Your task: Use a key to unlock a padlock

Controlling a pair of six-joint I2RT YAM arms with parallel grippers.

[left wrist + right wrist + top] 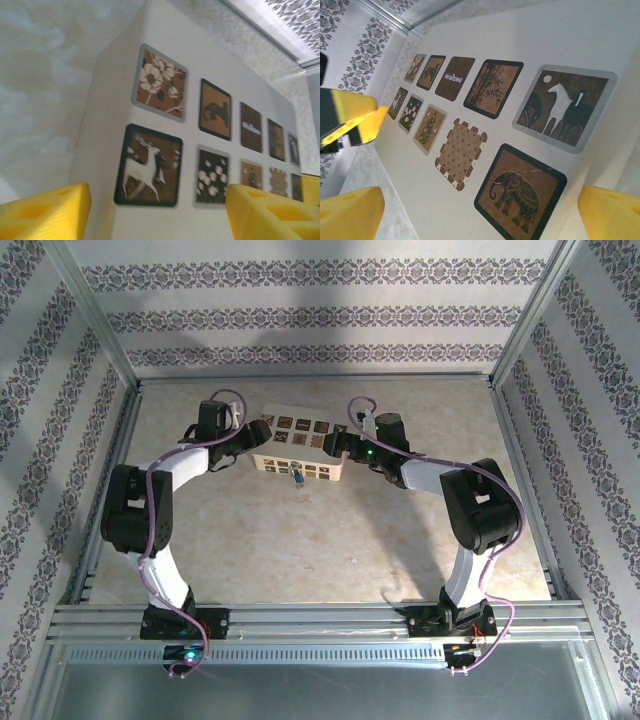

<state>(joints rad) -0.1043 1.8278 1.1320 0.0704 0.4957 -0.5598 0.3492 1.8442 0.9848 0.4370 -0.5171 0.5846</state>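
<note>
**Top external:** I log the left tool (250, 437) and right tool (336, 444) at opposite ends of a white box (298, 448), far-centre on the beige marbled tabletop (300, 540). A small bluish padlock (297, 478) sits at the box's near wall, too small to tell key from lock. Patterned wallpaper (300, 315) on 3 sides; alu rails (320, 618) along the near edge.

**Left wrist:** yellow fingers (45, 212) set wide apart, tips cut off at the bottom. Box top lies ahead w/ picture tiles, incl. a deer tile (148, 165). Can't judge contact w/ the box.

**Right wrist:** fingers (350, 210) likewise apart. Elephant tile (520, 192) is close. Left tool's yellow tip shows at the box's far end.
</note>
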